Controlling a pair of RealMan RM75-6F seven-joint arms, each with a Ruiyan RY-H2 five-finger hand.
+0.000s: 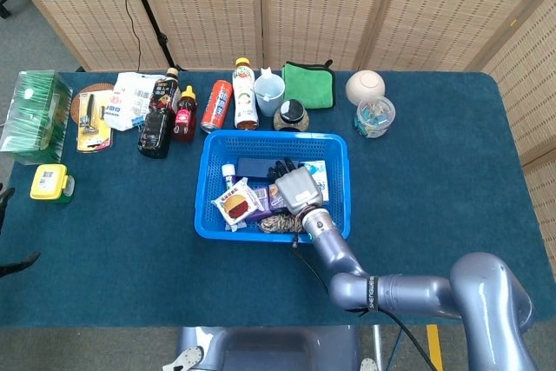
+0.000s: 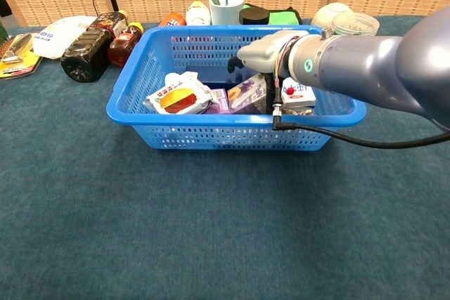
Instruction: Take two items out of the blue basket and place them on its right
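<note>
I have my right hand (image 1: pixel 295 187) lowered into the blue basket (image 1: pixel 212 182) over the purple packet (image 2: pixel 247 92), grip state indeterminate, with nothing on the bench right of it; next requires a confirmed grasp.

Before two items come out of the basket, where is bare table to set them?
Right of the blue basket the cloth is bare out to the table edge, below the clear jar. The strip behind the basket is crowded with bottles and a cup.
</note>
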